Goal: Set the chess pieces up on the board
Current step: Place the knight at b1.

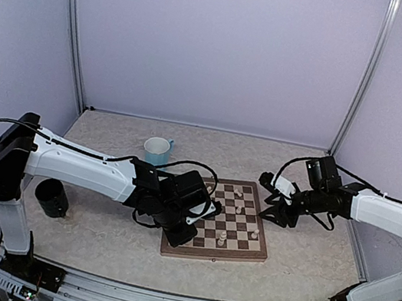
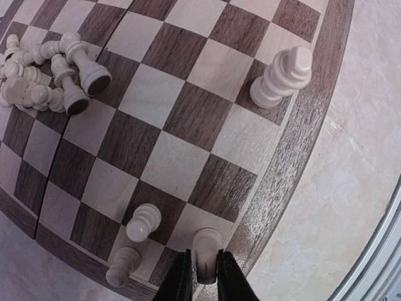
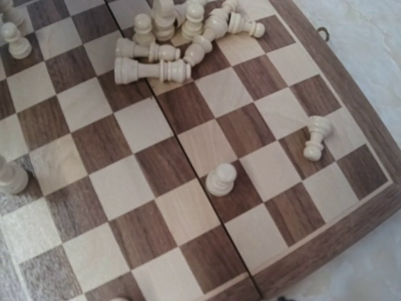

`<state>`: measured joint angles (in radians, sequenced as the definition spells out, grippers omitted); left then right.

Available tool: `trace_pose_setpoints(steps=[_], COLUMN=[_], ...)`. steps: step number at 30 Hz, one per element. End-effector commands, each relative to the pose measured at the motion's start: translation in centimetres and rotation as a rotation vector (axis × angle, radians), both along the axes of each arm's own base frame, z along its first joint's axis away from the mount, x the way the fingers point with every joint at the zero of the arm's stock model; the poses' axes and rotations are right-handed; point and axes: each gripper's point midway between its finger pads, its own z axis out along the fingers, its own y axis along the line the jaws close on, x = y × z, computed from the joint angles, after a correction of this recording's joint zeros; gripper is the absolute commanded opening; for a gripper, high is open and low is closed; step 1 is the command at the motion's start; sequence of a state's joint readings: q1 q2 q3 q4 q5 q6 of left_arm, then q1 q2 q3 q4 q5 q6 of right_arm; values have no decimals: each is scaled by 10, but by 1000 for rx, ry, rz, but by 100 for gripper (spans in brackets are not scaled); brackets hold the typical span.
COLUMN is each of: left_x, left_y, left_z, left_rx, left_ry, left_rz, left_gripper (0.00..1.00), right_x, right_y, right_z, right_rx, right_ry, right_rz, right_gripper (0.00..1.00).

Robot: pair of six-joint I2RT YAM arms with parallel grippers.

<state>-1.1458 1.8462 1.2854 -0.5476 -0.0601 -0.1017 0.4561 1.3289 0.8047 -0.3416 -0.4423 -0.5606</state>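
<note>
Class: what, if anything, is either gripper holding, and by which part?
The left gripper pinches a chess piece by its sides; its rounded end pokes past the fingertips.

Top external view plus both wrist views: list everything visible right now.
square wooden chessboard with dark brown and cream squares: one, table centre.
small pale cream chess pieces: count unclear; toppled heap on the far squares, several standing singly, including a tall one.
gripped piece: one, cream, by the board's rim.
pale blue mug: one, beyond the board, to its left.
black cup: one, left of the board.
beige table: one.
left gripper: closed on the gripped piece.
right gripper: open, at the board's right edge.
</note>
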Motion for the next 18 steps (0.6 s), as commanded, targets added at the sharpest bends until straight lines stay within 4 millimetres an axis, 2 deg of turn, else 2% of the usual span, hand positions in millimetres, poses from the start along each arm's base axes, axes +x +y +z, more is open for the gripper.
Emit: trace_pose_setpoints(steps=[1, 7, 10, 12, 14, 18], left_x=[7, 7, 6, 7, 17, 59], left_y=[-7, -10, -17, -20, -18, -8], left_z=[12, 19, 38, 60, 83, 118], left_rx=[-29, -40, -78, -118, -161, -266], left_ry=[-31, -40, -53, -78, -127, -195], left_rz=[4, 2, -13, -20, -2, 135], left_gripper=[17, 21, 26, 29, 32, 38], right_x=[-4, -4, -5, -5, -4, -2], right_y=[4, 4, 5, 4, 4, 3], right_z=[-1, 0, 0, 0, 0, -1], right_rx=[4, 6, 8, 7, 7, -5], right_ry=[14, 20, 22, 23, 23, 18], right_rz=[23, 25, 26, 24, 22, 14], right_gripper=[52, 52, 52, 52, 52, 51])
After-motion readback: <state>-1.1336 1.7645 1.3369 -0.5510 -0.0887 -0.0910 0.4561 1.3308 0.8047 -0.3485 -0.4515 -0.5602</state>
